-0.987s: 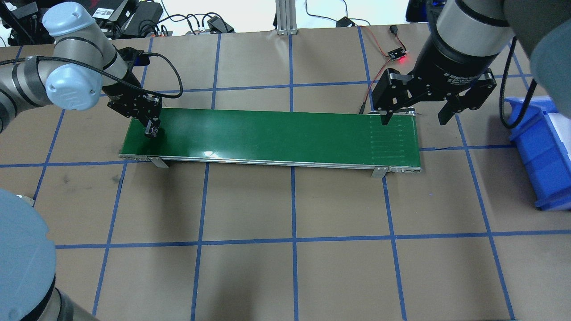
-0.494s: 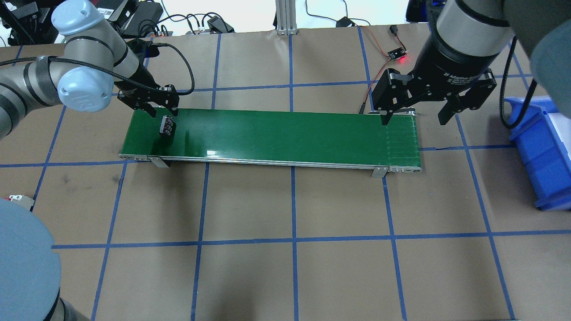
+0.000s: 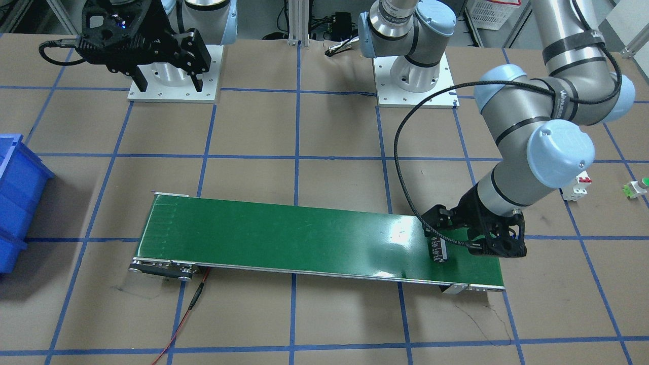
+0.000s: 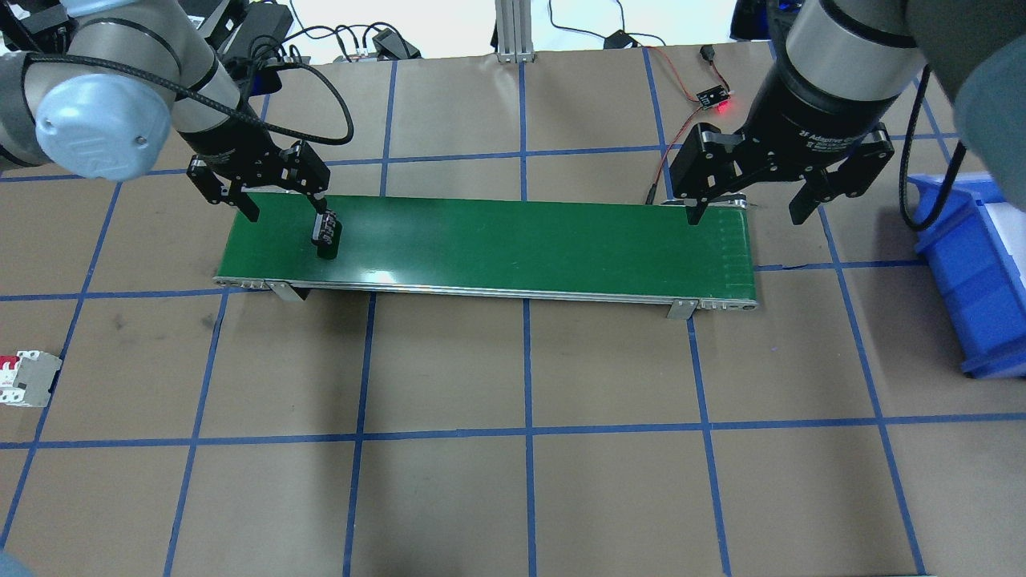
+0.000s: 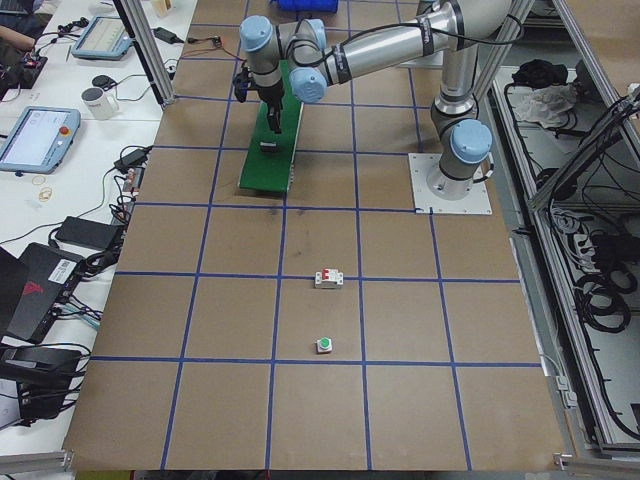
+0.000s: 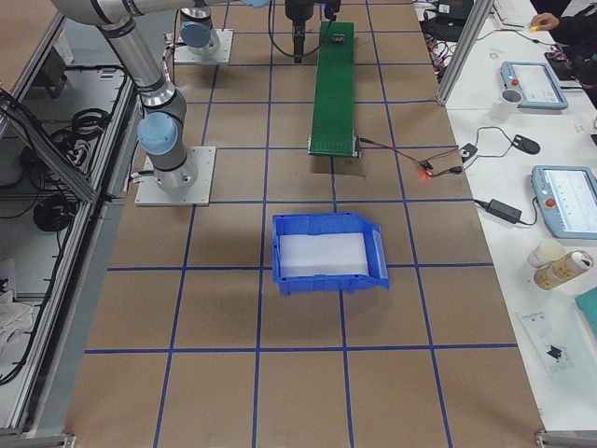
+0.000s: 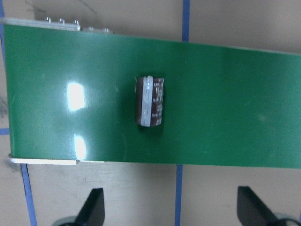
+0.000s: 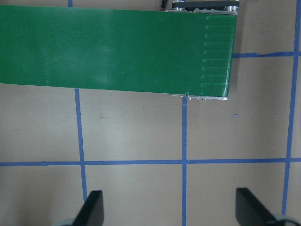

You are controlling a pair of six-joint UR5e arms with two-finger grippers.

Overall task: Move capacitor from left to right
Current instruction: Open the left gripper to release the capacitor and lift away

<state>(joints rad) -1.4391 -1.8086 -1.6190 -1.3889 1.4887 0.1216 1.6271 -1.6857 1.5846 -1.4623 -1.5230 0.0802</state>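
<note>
In the overhead view we see the left arm reach in from 9 o'clock, wrist pointing down, with the left gripper (image 4: pixel 287 211) hanging over the far edge of the belt (image 4: pixel 521 240) near its 9 o'clock end. Its fingers are spread wide and hold nothing. The capacitor (image 4: pixel 327 234) lies on its side on the belt with its axis across the belt. The left wrist view shows it clear of both fingers, and from overhead it sits at 4 o'clock of the gripper.

The right arm comes in from 1 o'clock. The right gripper (image 4: pixel 745 218) hangs over the far edge of the belt's 3 o'clock end, fingers spread and empty. The bin (image 4: pixel 970 264) stands at 3 o'clock of the belt, and the breaker (image 4: pixel 28 381) at 8 o'clock of it.

Changes from the earlier frames:
- One second ago the left gripper was low on the belt's 9 o'clock end with its fingers drawn together. We now find it opened and raised.
- Half a second ago the capacitor already lay free. It has since shifted along the belt toward 3 o'clock.
- The right gripper has not moved
</note>
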